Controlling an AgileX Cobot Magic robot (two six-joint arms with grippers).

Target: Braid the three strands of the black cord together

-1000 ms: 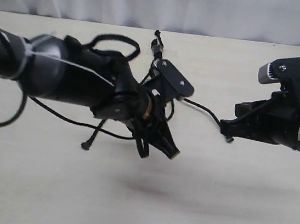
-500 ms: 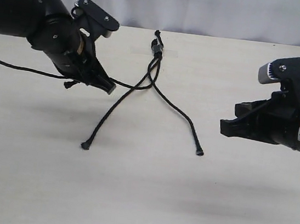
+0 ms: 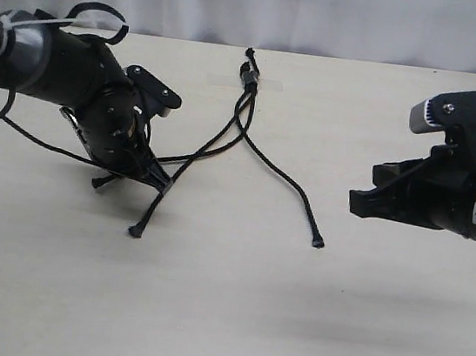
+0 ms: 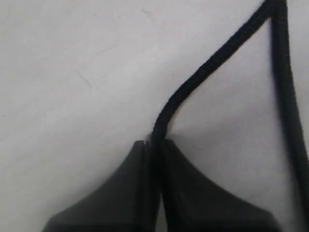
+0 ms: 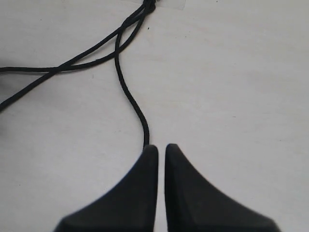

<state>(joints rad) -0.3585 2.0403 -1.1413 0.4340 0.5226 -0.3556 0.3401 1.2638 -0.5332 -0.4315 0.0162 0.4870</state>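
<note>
The black cord is fixed by its knotted, taped end [image 3: 250, 76] at the far middle of the table and splits into three strands. My left gripper [image 3: 165, 188] [image 4: 155, 141] is shut on the left strand [image 3: 190, 156] [image 4: 207, 72] low over the table; that strand's knobbed tip [image 3: 97, 183] pokes out behind it. The middle strand [image 3: 150, 210] lies loose, crossing beside the held one. The right strand [image 3: 286, 177] [image 5: 126, 92] lies free, ending at a tip [image 3: 317, 241]. My right gripper [image 3: 356, 202] [image 5: 161, 147] hovers shut and holds nothing, to the right of that tip.
The left arm's own black cables [image 3: 16, 133] loop over the table at the far left. A pale curtain [image 3: 330, 14] hangs behind the table's far edge. Bare tabletop [image 3: 228, 317] stretches across the front.
My left gripper swung from the middle out to the left with a strand, then sank toward the table. The right strand left my right gripper and now lies on the table. The right arm stayed put.
</note>
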